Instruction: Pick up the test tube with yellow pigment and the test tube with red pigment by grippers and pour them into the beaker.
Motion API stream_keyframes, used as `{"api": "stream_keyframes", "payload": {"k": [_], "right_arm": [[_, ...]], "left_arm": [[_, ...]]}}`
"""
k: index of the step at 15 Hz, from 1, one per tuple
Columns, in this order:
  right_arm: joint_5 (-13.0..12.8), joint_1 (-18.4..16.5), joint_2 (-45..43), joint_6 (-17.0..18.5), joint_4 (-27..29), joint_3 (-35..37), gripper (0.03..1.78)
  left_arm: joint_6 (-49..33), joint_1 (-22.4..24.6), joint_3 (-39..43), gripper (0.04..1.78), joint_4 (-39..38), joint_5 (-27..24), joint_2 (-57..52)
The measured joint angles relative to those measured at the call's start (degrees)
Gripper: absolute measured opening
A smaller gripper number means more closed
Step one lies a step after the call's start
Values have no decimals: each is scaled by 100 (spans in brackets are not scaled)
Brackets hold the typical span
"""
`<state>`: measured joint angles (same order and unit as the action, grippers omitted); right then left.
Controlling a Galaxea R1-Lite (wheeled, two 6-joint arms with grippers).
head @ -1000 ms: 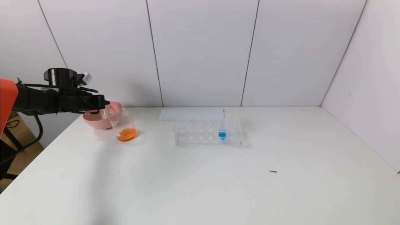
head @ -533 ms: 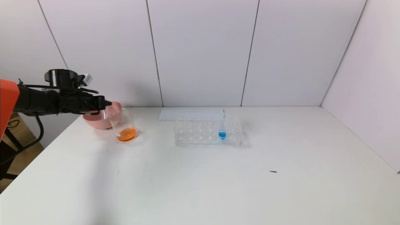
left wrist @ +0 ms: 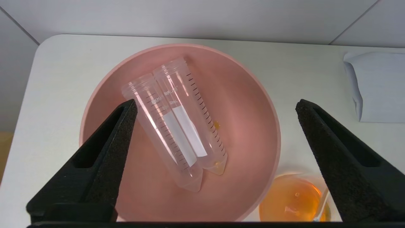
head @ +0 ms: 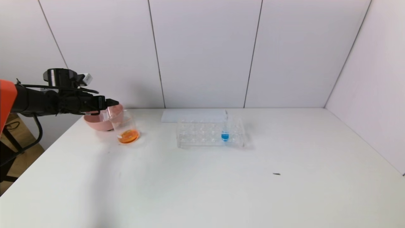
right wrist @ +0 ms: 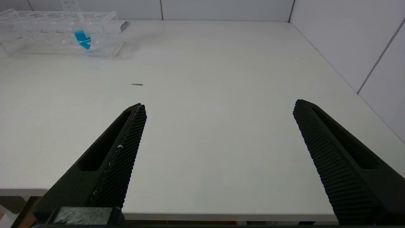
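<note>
My left gripper (head: 113, 103) hangs open above the pink bowl (head: 95, 123), its jaws wide apart and holding nothing (left wrist: 215, 103). Two clear graduated tubes lie side by side in the bowl (left wrist: 272, 126). One tube (left wrist: 205, 142) has a yellowish trace in its tip. The other tube (left wrist: 158, 133) looks empty, and no red pigment shows in either. The beaker (head: 126, 128) stands on the table right beside the bowl with orange liquid in its bottom (left wrist: 292, 201). My right gripper (right wrist: 218, 106) is open over the table's near edge, out of the head view.
A clear tube rack (head: 202, 134) stands mid-table holding a blue-liquid tube (head: 225, 135), also in the right wrist view (right wrist: 82, 38). A white sheet (head: 190, 115) lies behind the rack. A small dark speck (head: 276, 174) lies on the white table.
My left gripper has gone from shut to wide open while staying above the pink bowl. The clear tube it held has dropped into the bowl.
</note>
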<state>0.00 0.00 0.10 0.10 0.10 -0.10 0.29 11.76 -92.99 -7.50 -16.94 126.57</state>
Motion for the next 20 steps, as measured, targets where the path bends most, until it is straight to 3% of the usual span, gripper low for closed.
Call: {"api": "stream_keyframes", "payload": {"k": [16, 20], "right_arm": [[0, 0, 0, 0, 0, 0, 170], [0, 0, 0, 0, 0, 0, 170]], "left_arm": [[1, 35, 1063, 177, -534, 80, -1674], [44, -74, 1996, 177, -569, 57, -2581]]}}
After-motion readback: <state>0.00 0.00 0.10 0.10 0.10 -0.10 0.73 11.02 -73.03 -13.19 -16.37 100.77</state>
